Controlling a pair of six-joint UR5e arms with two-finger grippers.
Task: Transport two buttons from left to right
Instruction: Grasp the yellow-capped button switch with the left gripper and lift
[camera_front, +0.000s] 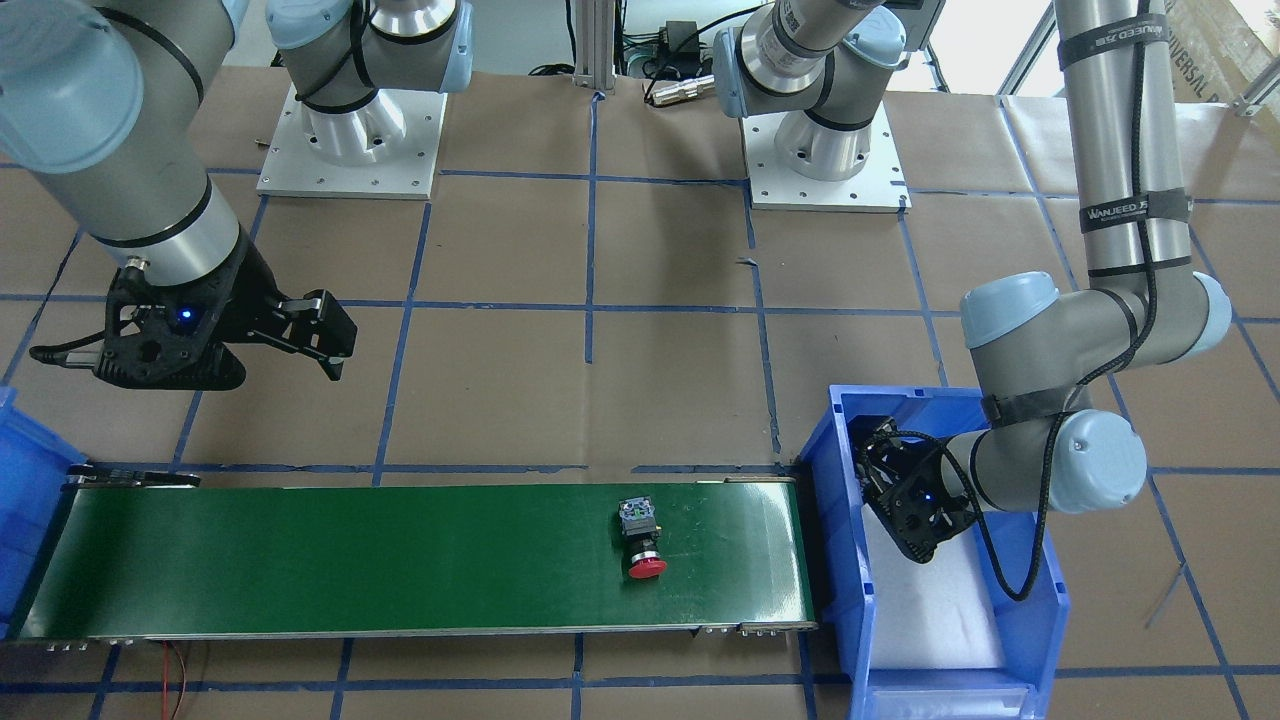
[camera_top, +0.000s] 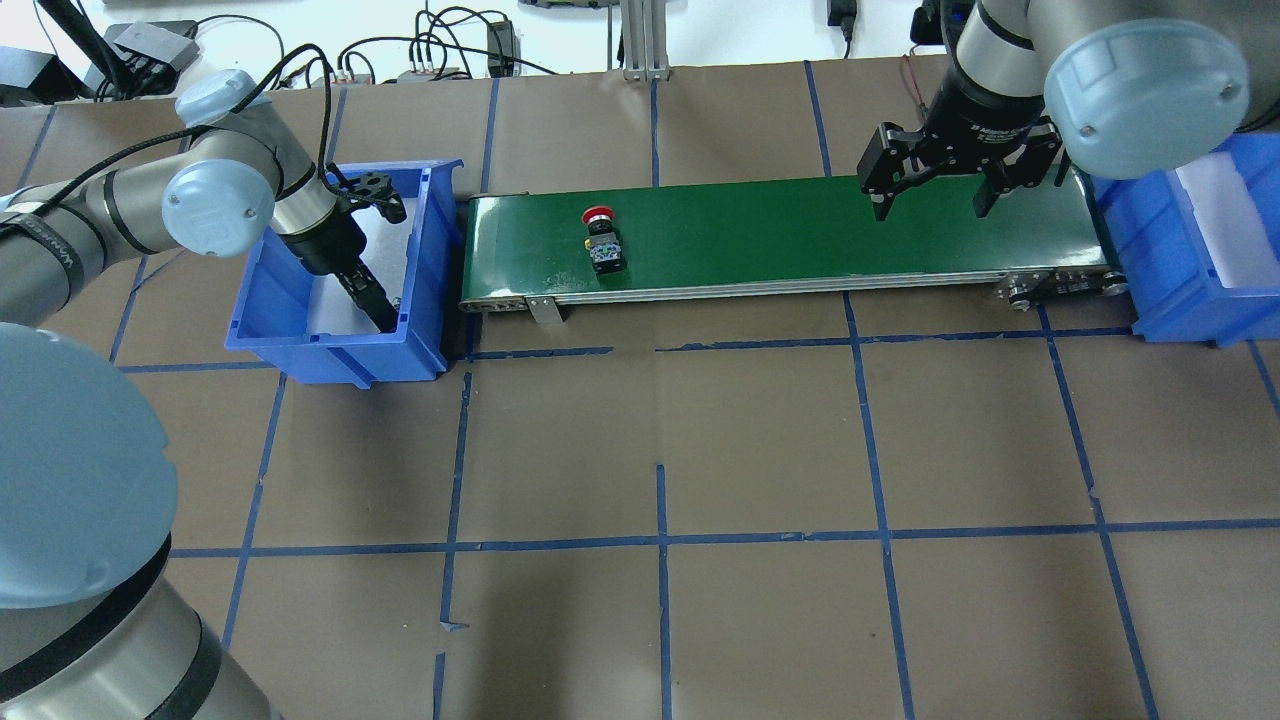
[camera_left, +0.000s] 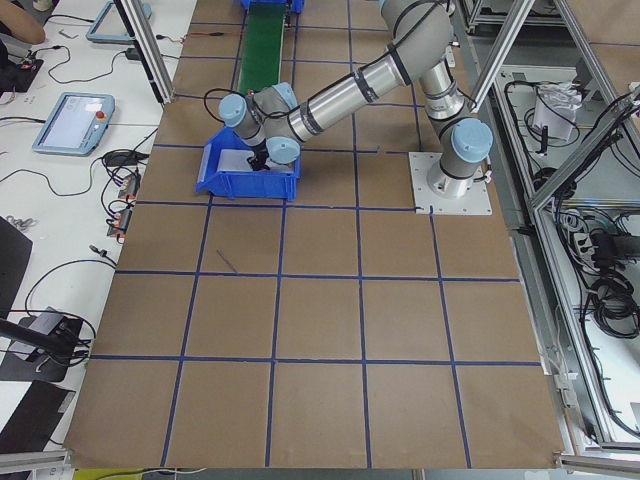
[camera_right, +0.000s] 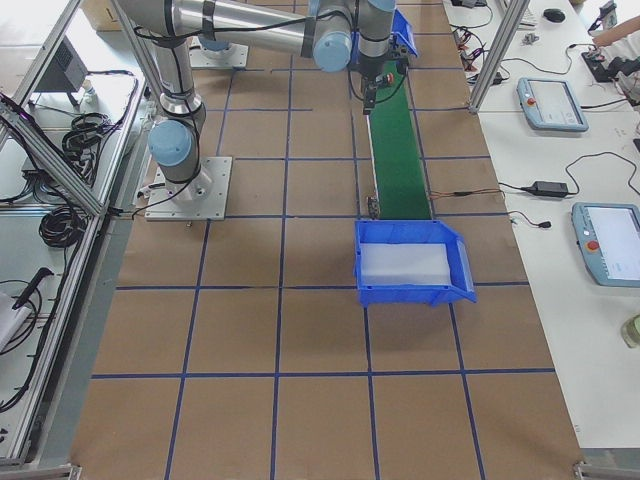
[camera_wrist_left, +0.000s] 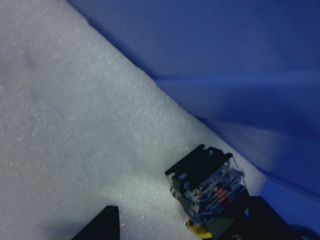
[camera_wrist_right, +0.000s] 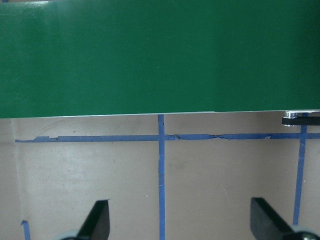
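Front-facing: the red-capped button (camera_front: 641, 540) lay on its side on the green belt (camera_front: 350, 560), toward the end by the blue bin (camera_front: 1045, 610), and the left gripper (camera_front: 915, 545) reached down inside that bin

Overhead: the right gripper (camera_top: 930, 208) hung near the belt's other end, its fingers spread apart and empty

Left wrist: the yellow-capped button (camera_wrist_left: 207, 189) lay on white foam (camera_wrist_left: 75, 125) by the bin wall, between the left pincer's parted fingertips (camera_wrist_left: 102, 224), close to one and clear of the other

Right wrist: the spread tips showed over the taped table (camera_wrist_right: 225, 175) beside the belt's edge

light: bright, even overhead | shadows: soft | left wrist view: dim, blurry close-up
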